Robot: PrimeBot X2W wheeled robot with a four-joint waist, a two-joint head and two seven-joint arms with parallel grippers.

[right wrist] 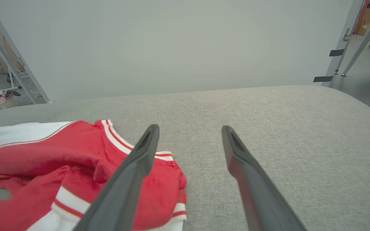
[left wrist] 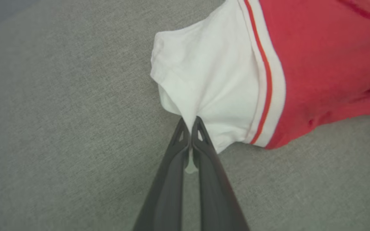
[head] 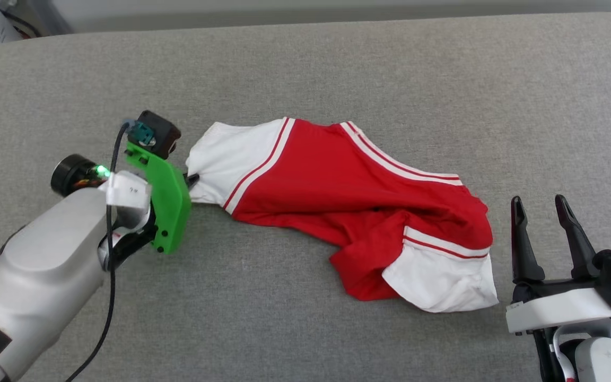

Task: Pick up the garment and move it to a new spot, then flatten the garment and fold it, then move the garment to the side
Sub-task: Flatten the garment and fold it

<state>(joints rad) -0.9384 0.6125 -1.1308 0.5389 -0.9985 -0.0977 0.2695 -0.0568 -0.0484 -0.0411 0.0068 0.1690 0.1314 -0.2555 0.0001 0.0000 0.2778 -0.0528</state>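
The red and white jersey-knit T-shirt across the middle of the head view looked like soft, matt cloth, faintly fuzzy on its red folds. The grey upholstered surface beneath it showed a coarse, matt weave. At the lower left, the bright green bracket looked like smooth matt plastic, and the pale grey forearm shell had a satin sheen. The dark fingers of the left gripper and the right gripper looked like smooth, semi-matt plastic.

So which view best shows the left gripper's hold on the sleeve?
Left wrist view: the left gripper is pinched shut on the white sleeve edge. In the head view a green mount mostly hides its fingers. The right wrist view catches the sleeve at its left margin.
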